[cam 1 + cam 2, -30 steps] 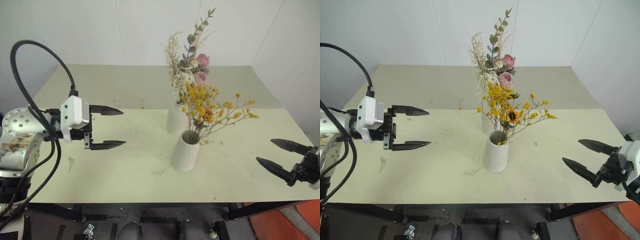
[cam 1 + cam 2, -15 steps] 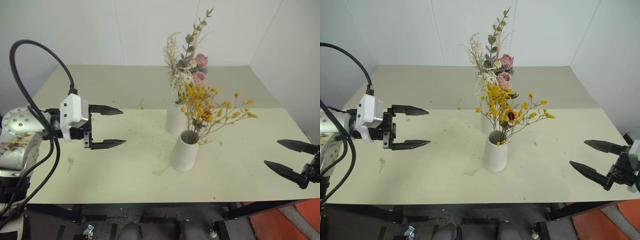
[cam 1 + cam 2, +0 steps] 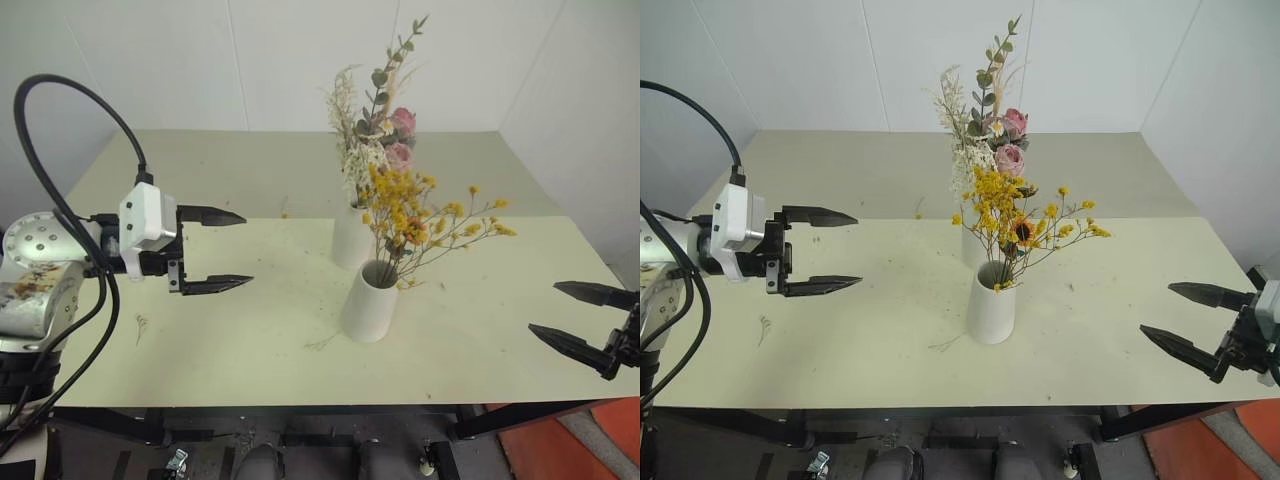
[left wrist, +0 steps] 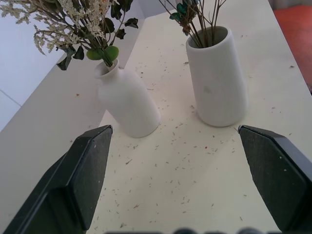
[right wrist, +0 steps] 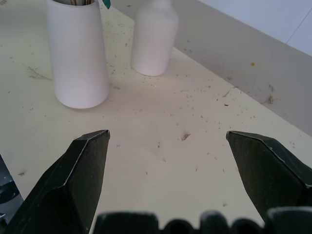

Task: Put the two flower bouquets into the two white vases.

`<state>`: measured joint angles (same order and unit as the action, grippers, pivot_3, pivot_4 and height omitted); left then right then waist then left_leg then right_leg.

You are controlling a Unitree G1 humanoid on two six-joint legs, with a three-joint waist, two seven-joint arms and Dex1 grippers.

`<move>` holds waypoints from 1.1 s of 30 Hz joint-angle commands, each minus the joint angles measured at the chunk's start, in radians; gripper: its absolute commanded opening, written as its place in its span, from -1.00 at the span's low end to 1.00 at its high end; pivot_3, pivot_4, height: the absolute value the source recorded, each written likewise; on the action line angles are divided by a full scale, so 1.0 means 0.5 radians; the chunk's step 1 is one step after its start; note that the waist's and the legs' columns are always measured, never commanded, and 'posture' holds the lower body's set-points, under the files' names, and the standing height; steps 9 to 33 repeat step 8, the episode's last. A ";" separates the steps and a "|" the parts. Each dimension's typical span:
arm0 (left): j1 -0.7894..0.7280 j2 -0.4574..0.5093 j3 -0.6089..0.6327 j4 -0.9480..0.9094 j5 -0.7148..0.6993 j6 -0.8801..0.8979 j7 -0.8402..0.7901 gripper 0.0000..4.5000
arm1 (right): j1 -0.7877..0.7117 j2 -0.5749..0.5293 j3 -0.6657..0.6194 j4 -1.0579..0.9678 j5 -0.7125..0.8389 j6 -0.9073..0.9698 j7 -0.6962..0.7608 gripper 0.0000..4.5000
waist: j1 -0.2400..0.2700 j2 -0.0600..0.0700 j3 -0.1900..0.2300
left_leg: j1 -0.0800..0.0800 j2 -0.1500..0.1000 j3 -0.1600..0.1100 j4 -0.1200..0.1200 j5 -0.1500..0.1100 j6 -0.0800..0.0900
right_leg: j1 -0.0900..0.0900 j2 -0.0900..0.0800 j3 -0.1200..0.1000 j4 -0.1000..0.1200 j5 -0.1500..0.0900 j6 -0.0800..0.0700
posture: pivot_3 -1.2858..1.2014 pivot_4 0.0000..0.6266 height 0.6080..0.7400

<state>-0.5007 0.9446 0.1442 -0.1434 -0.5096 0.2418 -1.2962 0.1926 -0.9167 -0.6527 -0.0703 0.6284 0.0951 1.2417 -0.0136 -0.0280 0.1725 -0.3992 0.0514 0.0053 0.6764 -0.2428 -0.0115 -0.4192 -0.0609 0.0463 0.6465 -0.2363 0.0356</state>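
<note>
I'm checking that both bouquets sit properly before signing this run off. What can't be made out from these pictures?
- Bottle vase: in the eye views its lower front is hidden by the cylinder vase and the yellow bouquet.
- Rose bouquet: its stems inside the narrow neck are hidden in every view.
- Yellow bouquet's stem ends: hidden by the cylinder's wall.
- Right wrist view: both bouquets are cut off by the edge.
- Right gripper: its wrist is cut off by the edge.

Pale table (image 3: 200, 350): cylinder vase (image 3: 369, 302), bottle vase (image 3: 351, 238) behind, scattered plant crumbs (image 3: 322, 342)
</note>
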 commanded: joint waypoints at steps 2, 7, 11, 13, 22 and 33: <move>-0.022 0.031 0.076 -0.048 -0.026 0.001 0.023 1.00 | -0.027 -0.042 -0.070 -0.035 -0.007 0.000 -0.006 0.99 | -0.001 0.000 0.000 | 0.000 0.000 0.000 0.000 0.000 0.000 | 0.000 0.000 0.000 0.000 0.000 0.000 | 0.03 -0.52 1.00; -0.045 -0.005 0.020 -0.061 -0.012 -0.016 0.025 1.00 | -0.051 -0.042 -0.025 -0.015 -0.059 -0.010 -0.007 0.99 | 0.000 0.000 0.000 | 0.000 0.000 0.000 0.000 0.000 0.000 | 0.000 0.000 0.000 0.000 0.000 0.000 | 0.03 -0.52 1.00; -0.039 -0.009 0.026 -0.067 -0.020 -0.015 0.029 1.00 | -0.052 -0.038 -0.021 -0.014 -0.067 -0.015 -0.007 0.99 | 0.000 0.000 0.000 | 0.000 0.000 0.000 0.000 0.000 0.000 | 0.000 0.000 0.000 0.000 0.000 0.000 | 0.03 -0.52 1.00; -0.039 -0.009 0.026 -0.067 -0.020 -0.015 0.029 1.00 | -0.052 -0.038 -0.021 -0.014 -0.067 -0.015 -0.007 0.99 | 0.000 0.000 0.000 | 0.000 0.000 0.000 0.000 0.000 0.000 | 0.000 0.000 0.000 0.000 0.000 0.000 | 0.03 -0.52 1.00; -0.039 -0.009 0.026 -0.067 -0.020 -0.015 0.029 1.00 | -0.052 -0.038 -0.021 -0.014 -0.067 -0.015 -0.007 0.99 | 0.000 0.000 0.000 | 0.000 0.000 0.000 0.000 0.000 0.000 | 0.000 0.000 0.000 0.000 0.000 0.000 | 0.03 -0.52 1.00; -0.039 -0.009 0.026 -0.067 -0.020 -0.015 0.029 1.00 | -0.052 -0.038 -0.021 -0.014 -0.067 -0.015 -0.007 0.99 | 0.000 0.000 0.000 | 0.000 0.000 0.000 0.000 0.000 0.000 | 0.000 0.000 0.000 0.000 0.000 0.000 | 0.03 -0.52 1.00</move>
